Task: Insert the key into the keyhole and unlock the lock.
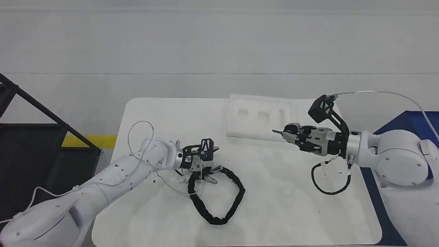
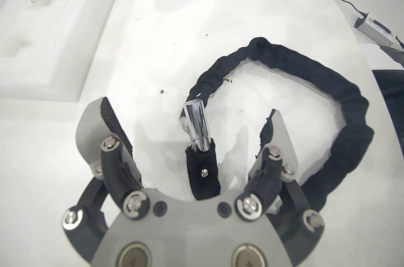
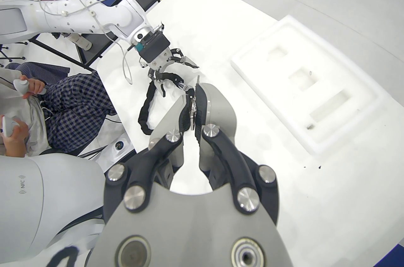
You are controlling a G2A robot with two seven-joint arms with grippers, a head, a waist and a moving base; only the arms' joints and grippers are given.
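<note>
Pinched in right claw (image 3: 193, 99): small metal key (image 3: 198, 81), blade aimed roughly across white tabletop (image 2: 221, 12) toward chrome lock cylinder (image 2: 196, 123) of black fabric-sleeved chain (image 2: 347, 110), well apart. Lying inside spread left claw (image 2: 188, 109), long axis pointing away from that wrist.

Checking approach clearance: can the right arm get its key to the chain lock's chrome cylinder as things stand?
Probably yes. The right end effector, shut on the key, is apart from the chrome cylinder with bare table between; the open left end effector only flanks it.
</note>
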